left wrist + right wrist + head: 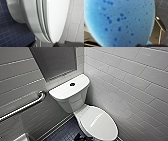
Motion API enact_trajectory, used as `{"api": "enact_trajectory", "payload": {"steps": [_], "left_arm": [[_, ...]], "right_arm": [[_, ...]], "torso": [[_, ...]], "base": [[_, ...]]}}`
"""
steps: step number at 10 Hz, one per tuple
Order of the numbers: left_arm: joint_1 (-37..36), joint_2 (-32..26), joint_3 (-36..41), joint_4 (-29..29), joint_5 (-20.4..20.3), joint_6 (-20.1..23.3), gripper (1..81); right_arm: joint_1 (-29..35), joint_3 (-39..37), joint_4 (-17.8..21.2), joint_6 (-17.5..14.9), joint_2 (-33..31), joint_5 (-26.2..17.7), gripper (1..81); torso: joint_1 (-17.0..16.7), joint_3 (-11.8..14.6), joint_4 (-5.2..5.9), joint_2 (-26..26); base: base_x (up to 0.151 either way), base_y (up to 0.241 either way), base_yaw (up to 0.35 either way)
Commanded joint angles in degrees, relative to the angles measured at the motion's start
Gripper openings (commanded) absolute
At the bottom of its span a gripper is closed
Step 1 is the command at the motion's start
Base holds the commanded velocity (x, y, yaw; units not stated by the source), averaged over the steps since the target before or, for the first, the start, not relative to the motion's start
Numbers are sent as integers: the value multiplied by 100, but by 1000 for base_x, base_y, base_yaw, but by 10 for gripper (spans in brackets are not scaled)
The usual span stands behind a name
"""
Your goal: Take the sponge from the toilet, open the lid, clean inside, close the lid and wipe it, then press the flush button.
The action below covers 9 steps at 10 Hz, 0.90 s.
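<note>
The white toilet [96, 122] stands against the tiled wall with its lid [98, 120] down. The dark round flush button [72, 84] sits in the middle of the tank top [67, 90]. A bright blue sponge [120, 22] with darker pores looms very close in the right wrist view, and my right gripper is shut on it. The left wrist view looks along the side of the bowl [30, 21] and the closed lid [57, 18] from low down. My left gripper [61, 44] shows there as a dark edge near the bowl's front, open and holding nothing.
A metal grab bar [25, 107] runs along the left wall. White wall tiles [130, 79] close in tightly on the toilet's right. The floor [11, 33] is dark blue tile. A thin metal bar [160, 25] shows beside the sponge.
</note>
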Motion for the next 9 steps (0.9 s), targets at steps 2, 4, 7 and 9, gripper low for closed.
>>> {"api": "enact_trajectory", "payload": {"steps": [2,4,7,9], "left_arm": [[-658,246,-80,-12,132,-67,811],[-746,335,-309,-3,132,-68,811],[-825,422,-457,-12,63,-68,811],[-852,519,-546,-12,-106,-68,811]], "right_arm": [[22,87,-101,2,-215,-363,10],[31,96,-101,2,-215,-310,10],[49,113,-101,2,-197,-292,10],[49,105,-101,11,-189,-292,10]], "torso": [[0,2,0,0],[0,2,0,0],[0,0,0,0],[0,0,0,0]], "base": [[0,0,0],[0,0,0],[0,0,0],[0,0,0]]}}
